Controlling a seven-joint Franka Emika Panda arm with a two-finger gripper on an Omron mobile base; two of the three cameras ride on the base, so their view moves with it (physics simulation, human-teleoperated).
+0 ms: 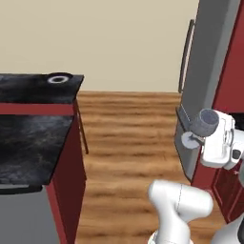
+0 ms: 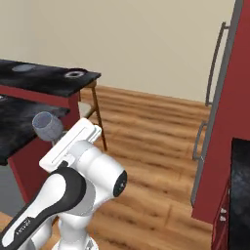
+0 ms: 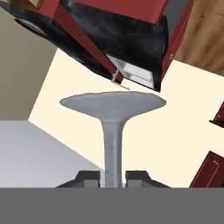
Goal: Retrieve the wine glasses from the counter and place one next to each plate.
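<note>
A grey-tinted wine glass (image 1: 205, 122) hangs tilted in the air over the wooden floor, with my gripper (image 1: 198, 136) shut on its stem. From the other side its bowl (image 2: 46, 124) sticks out past the white hand, and my gripper (image 2: 57, 136) is just below it. In the hand view my gripper (image 3: 114, 178) pinches the thin stem (image 3: 112, 144), which ends in a wide round disc. A black-rimmed plate (image 1: 58, 78) lies on the far raised black worktop, seen again as the plate (image 2: 73, 74) with a plain grey plate (image 2: 23, 68) to its left. The counter (image 2: 241, 180) is at the right edge.
The black marbled island (image 1: 33, 138) with red sides fills the left. A wooden stool (image 2: 93, 100) stands at its end. A tall grey fridge (image 1: 205, 57) with long handles rises at the right beside red cabinets. Open wooden floor (image 1: 128, 143) lies between them.
</note>
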